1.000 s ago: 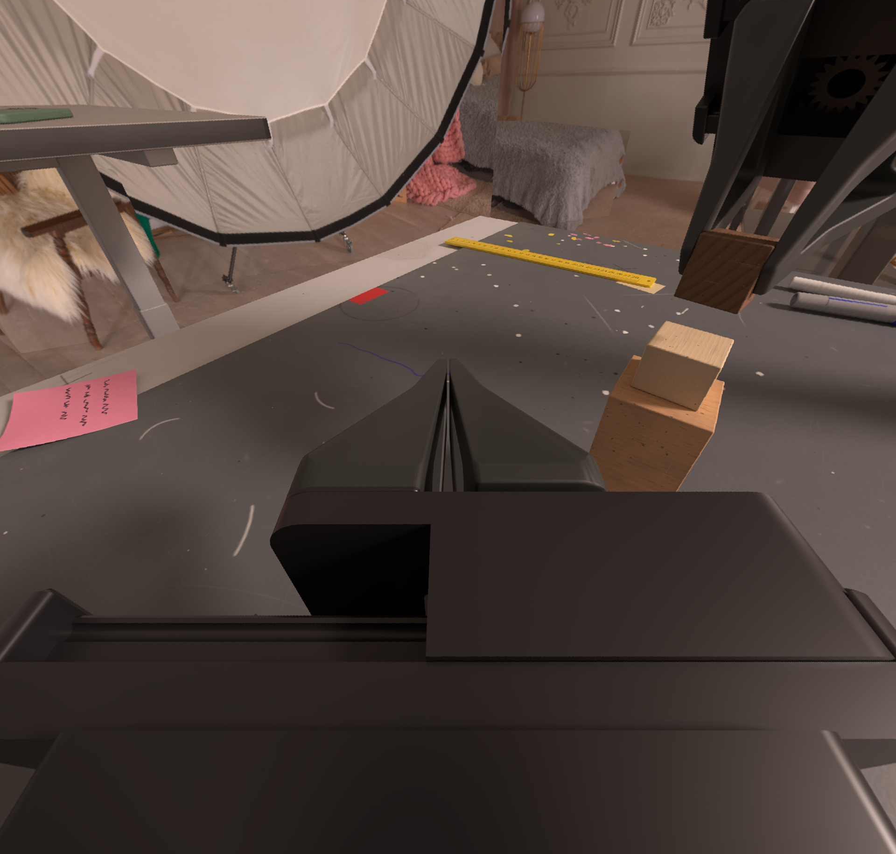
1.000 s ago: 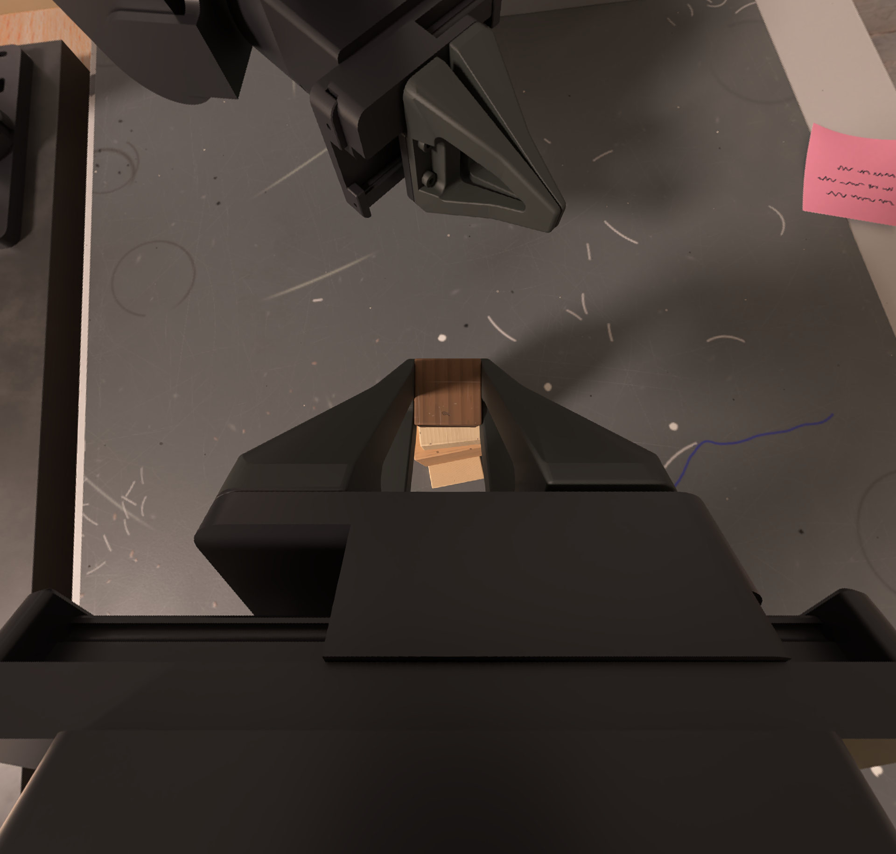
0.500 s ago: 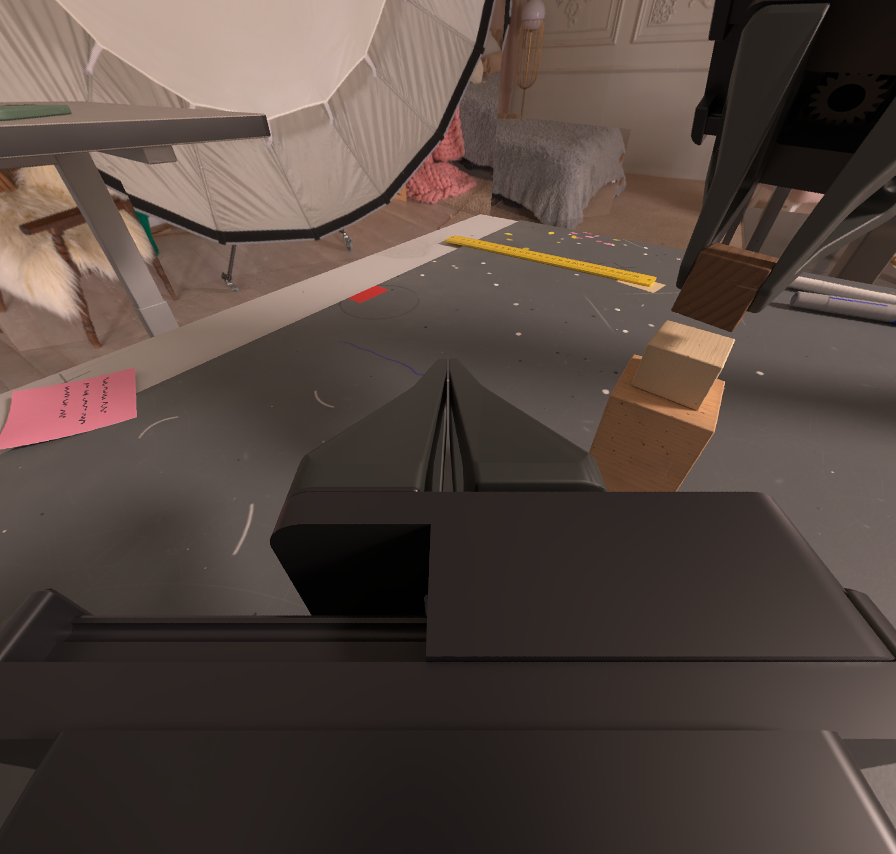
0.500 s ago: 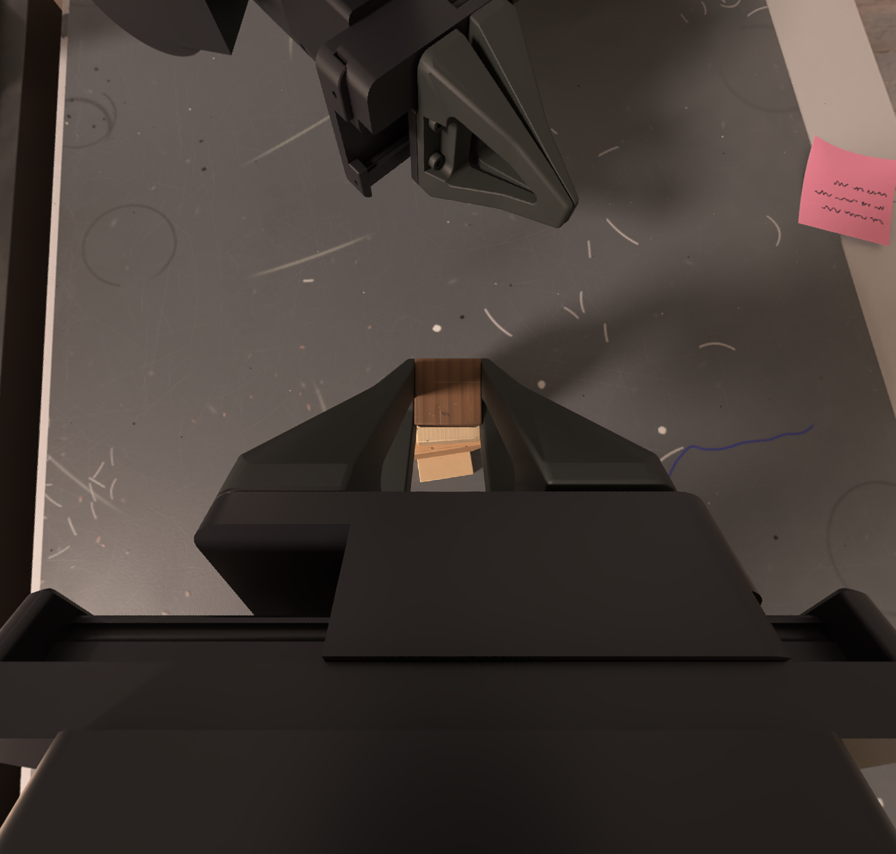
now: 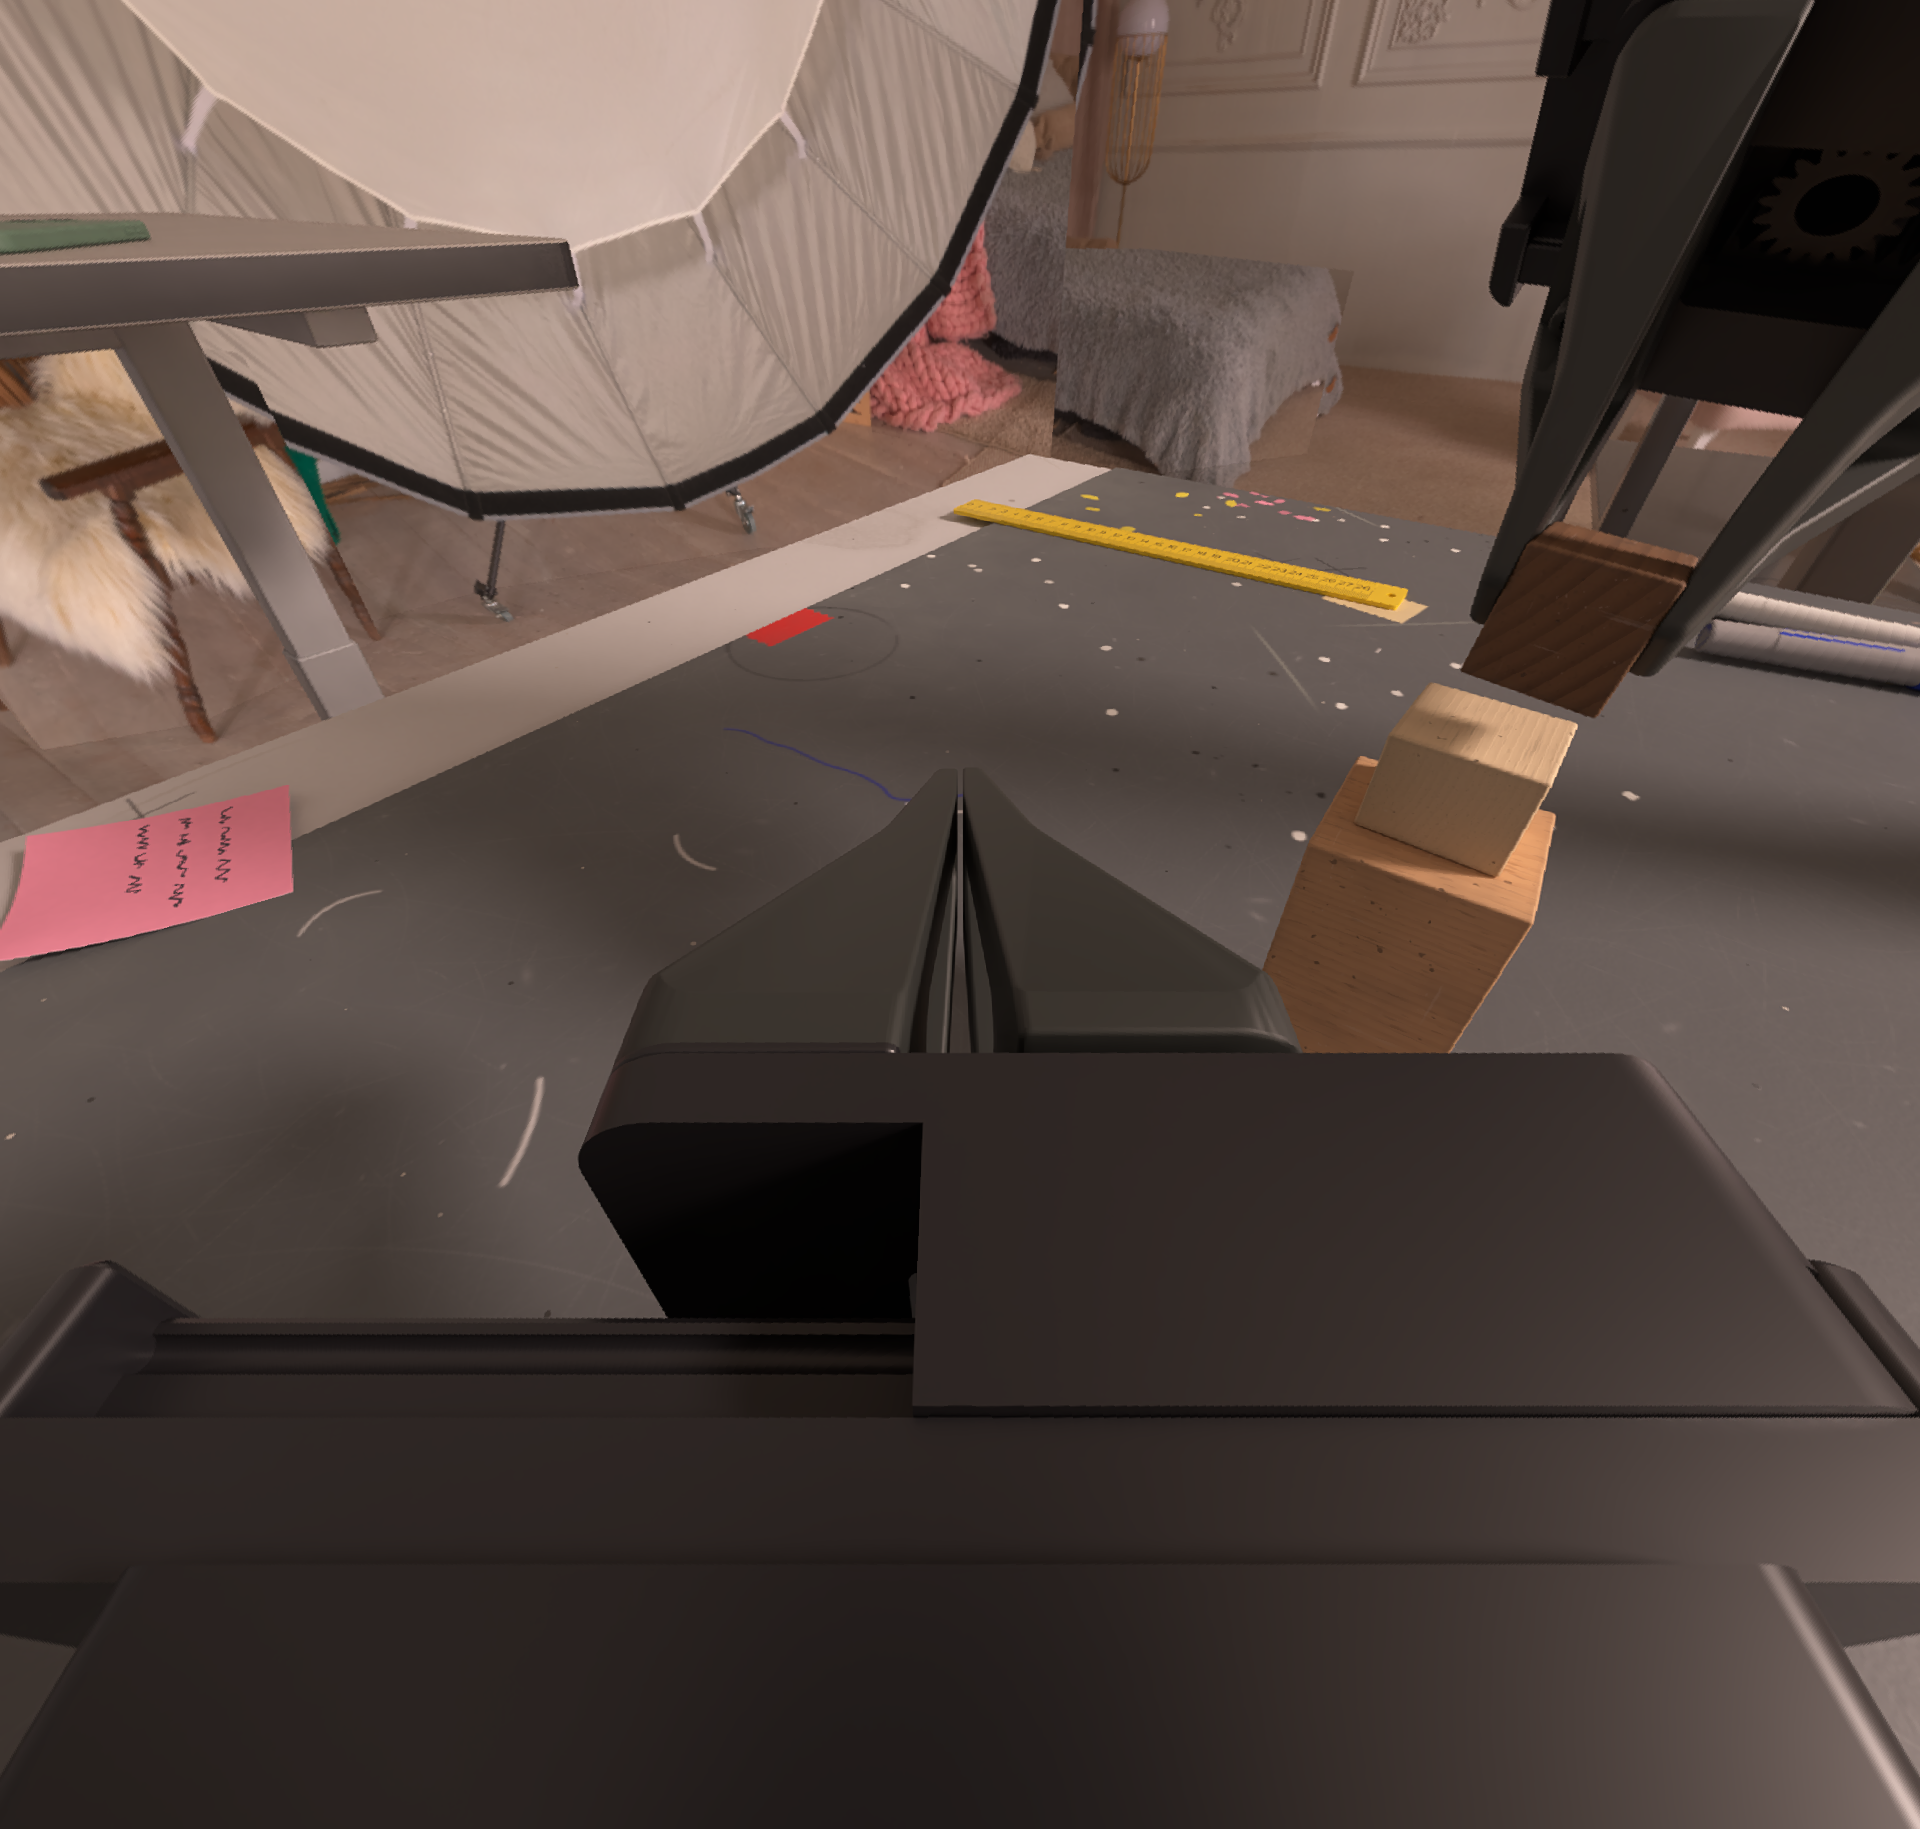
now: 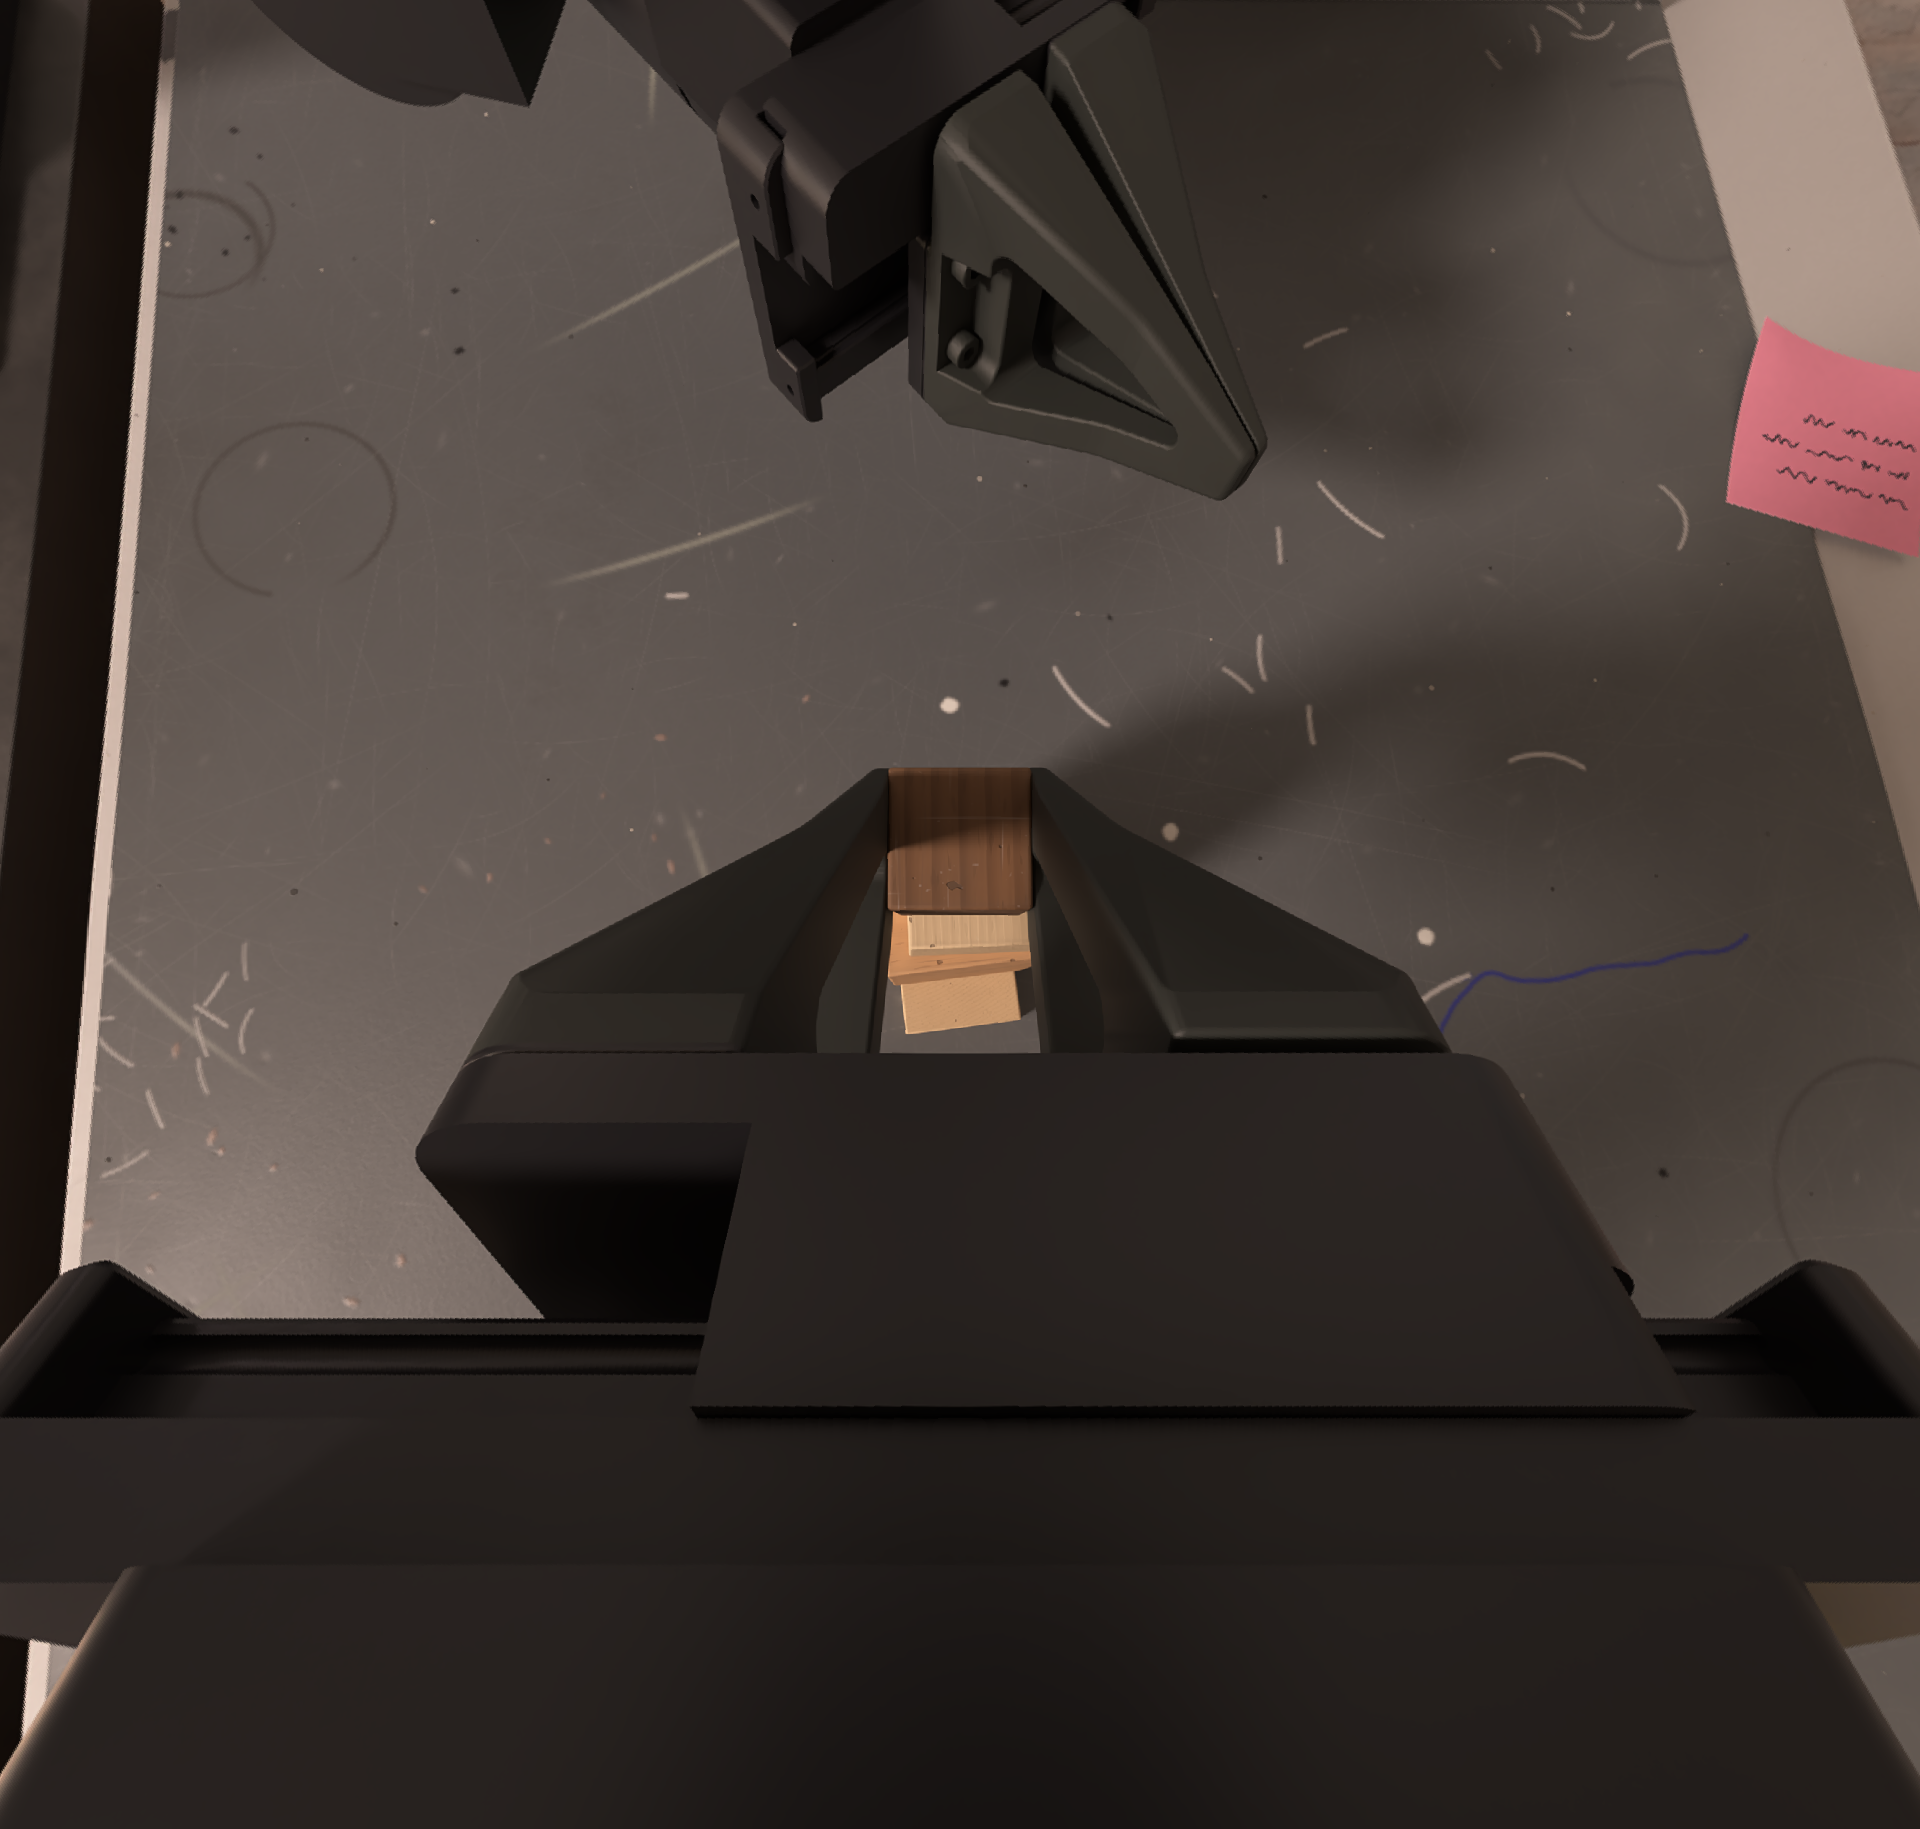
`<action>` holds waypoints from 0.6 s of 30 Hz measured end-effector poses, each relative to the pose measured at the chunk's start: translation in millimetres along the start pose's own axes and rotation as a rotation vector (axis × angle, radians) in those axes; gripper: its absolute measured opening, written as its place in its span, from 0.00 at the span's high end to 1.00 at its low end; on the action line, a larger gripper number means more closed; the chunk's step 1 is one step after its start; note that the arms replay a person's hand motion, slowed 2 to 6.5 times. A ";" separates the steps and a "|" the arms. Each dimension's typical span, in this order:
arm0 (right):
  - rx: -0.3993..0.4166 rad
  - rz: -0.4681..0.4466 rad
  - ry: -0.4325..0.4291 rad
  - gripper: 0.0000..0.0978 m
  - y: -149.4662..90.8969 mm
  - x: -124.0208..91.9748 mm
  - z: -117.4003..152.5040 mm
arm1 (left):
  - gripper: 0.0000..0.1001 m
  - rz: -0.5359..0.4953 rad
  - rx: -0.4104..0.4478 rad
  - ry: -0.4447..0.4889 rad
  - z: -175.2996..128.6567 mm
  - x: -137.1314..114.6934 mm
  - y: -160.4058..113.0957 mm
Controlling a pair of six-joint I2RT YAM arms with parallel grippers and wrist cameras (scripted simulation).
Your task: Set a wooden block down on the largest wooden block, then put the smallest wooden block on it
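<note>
The largest wooden block [image 5: 1397, 932], light brown, stands on the grey table. A pale block [image 5: 1465, 777] lies on top of it, turned a little. My right gripper [image 5: 1584, 616] is shut on the small dark brown block [image 5: 1569, 621] and holds it just above the pale block, slightly back right of it. In the right wrist view the dark block [image 6: 961, 839] sits between my fingers, with the pale block [image 6: 961, 932] and the large block [image 6: 956, 1005] below. My left gripper [image 5: 958, 792] is shut and empty, left of the stack; it also shows in the right wrist view [image 6: 1226, 470].
A yellow ruler [image 5: 1179, 553] lies at the table's far side. A pink note [image 5: 145, 870] lies on the left edge; it also shows in the right wrist view [image 6: 1829, 449]. White rolled tubes [image 5: 1818, 631] lie at the far right. A red patch [image 5: 790, 626] marks the table.
My right gripper has come down and toward the stack with the dark block, which now hangs just over the pale block. The left gripper and the two stacked blocks have not moved.
</note>
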State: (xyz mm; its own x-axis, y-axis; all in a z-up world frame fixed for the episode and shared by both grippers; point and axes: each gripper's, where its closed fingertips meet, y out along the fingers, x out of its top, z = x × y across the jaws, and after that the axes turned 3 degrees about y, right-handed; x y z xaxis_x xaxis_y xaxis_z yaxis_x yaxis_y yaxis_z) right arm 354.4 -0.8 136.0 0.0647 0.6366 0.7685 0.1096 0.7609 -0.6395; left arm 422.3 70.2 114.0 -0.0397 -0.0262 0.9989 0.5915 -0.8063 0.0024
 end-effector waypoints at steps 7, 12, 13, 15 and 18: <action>0.004 0.003 -0.005 0.78 0.0 1.1 -1.5 | 0.99 0.001 -0.001 0.004 -0.5 0.2 0.2; 0.010 0.009 -0.001 0.78 2.1 -0.2 -2.5 | 0.99 0.001 -0.001 0.004 -0.5 0.2 0.2; 0.011 0.010 0.000 0.78 2.5 -0.5 -2.6 | 0.99 0.001 -0.001 0.004 -0.5 0.2 0.2; 0.014 0.013 0.002 0.78 3.0 -1.1 -2.7 | 0.99 0.001 -0.001 0.004 -0.5 0.3 0.3; 0.017 0.017 0.003 0.78 3.4 -1.8 -2.5 | 0.99 0.001 -0.001 0.004 -0.5 0.3 0.3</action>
State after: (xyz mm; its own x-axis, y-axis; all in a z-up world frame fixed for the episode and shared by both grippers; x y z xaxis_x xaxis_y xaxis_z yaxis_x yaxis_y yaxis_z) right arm 357.1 0.4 132.5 0.0689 0.6488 0.7579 0.0915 0.7524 -0.6524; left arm 422.1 69.7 114.3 -0.0427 -0.0292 0.9987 0.5907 -0.8069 0.0017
